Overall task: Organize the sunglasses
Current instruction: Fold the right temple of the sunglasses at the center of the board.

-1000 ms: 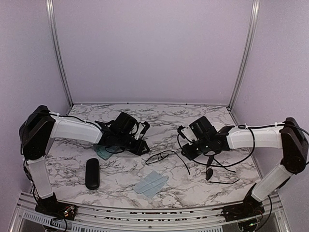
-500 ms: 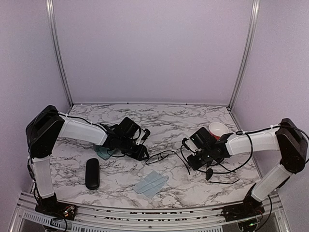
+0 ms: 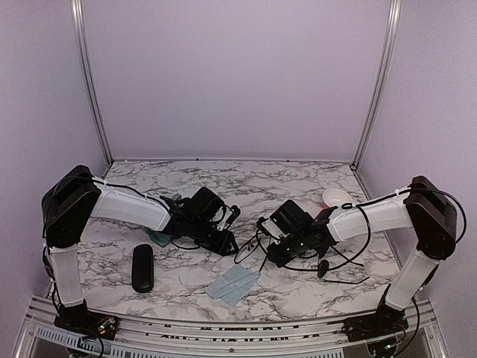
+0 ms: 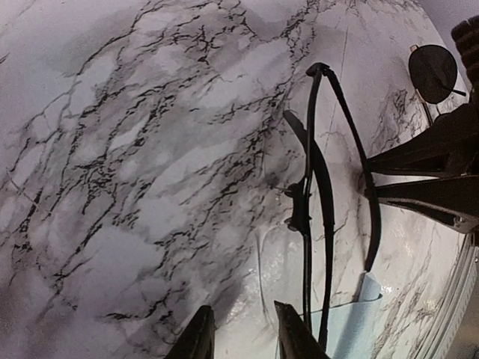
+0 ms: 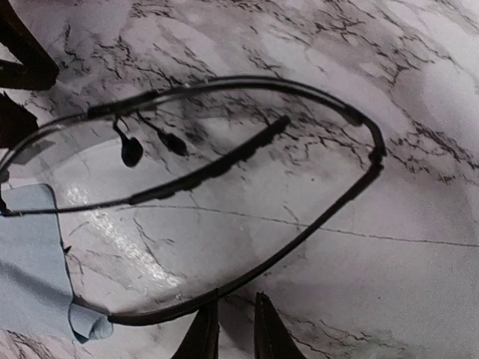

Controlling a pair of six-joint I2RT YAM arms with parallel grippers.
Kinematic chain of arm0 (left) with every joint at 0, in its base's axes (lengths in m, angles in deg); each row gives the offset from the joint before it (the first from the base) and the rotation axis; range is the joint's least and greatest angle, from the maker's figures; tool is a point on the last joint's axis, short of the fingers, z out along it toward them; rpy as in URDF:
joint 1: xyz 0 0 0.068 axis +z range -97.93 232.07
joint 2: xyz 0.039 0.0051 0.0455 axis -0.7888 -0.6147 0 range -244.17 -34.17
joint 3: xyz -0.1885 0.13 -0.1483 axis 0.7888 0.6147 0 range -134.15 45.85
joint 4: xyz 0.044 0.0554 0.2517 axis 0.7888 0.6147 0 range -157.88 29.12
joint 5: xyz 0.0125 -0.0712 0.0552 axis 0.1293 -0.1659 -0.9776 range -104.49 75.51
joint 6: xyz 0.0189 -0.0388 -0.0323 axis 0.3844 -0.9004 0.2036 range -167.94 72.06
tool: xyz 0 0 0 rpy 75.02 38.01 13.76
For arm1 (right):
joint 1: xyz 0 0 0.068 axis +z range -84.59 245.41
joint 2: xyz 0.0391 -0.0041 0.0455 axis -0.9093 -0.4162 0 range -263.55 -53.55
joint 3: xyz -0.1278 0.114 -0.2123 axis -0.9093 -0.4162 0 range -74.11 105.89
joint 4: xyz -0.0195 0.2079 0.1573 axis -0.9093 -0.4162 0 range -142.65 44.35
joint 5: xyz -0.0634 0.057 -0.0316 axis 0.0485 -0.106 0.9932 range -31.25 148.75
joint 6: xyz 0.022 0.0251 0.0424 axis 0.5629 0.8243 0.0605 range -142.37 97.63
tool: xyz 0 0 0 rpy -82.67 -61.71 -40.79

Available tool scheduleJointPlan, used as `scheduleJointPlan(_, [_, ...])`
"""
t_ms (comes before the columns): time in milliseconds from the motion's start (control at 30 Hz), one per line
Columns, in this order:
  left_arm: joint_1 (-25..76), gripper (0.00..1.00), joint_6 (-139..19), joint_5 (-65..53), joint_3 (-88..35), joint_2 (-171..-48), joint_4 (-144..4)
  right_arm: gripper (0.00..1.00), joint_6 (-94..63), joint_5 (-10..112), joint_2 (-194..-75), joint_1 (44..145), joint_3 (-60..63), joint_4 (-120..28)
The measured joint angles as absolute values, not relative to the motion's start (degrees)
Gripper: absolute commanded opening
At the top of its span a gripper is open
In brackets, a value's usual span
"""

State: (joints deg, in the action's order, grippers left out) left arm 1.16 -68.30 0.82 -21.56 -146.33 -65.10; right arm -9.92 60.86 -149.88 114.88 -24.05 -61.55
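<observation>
One pair of sunglasses (image 3: 250, 243) lies on the marble table between my two grippers, with a thin black frame and folded arms. It fills the left wrist view (image 4: 314, 187) and the right wrist view (image 5: 247, 149). My left gripper (image 3: 229, 245) is low at its left side, open and empty (image 4: 239, 310). My right gripper (image 3: 267, 252) is at its right side, jaws a narrow gap apart (image 5: 233, 299). One arm of the frame lies right at the tip of one of its fingers (image 5: 203, 329), not between them. The second pair (image 3: 328, 265) lies further right; its dark lens (image 4: 432, 71) shows.
A glossy black oval case (image 3: 142, 267) lies at the front left. A light blue cloth (image 3: 232, 282) lies just in front of the glasses and another pale item (image 3: 158, 237) sits under the left arm. A red and white cup (image 3: 337, 198) stands behind the right arm.
Both grippers have come down and inward to the middle pair of sunglasses. The right arm swung left, uncovering the cup.
</observation>
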Motion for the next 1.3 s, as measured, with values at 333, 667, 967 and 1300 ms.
scheduleJointPlan(333, [-1.14,0.29,-70.51,1.56,-21.59,-147.75,-66.98,0.16,-8.57,57.03,-155.04,116.08,-17.71,-58.03])
scheduleJointPlan(667, [-1.18,0.28,-71.08,1.3,-21.59,-148.14,-67.78,0.15,-6.62,54.54,-154.95,116.08,-18.61,-54.16])
scheduleJointPlan(967, [-1.18,0.34,-68.83,-1.15,-25.76,-147.88,-65.29,0.27,-5.11,56.62,-142.54,116.08,-25.47,-56.46])
scheduleJointPlan(1300, [-1.18,0.34,-67.21,-0.19,-32.95,-149.41,-62.41,0.37,0.31,59.9,-135.11,115.54,-29.16,-57.09])
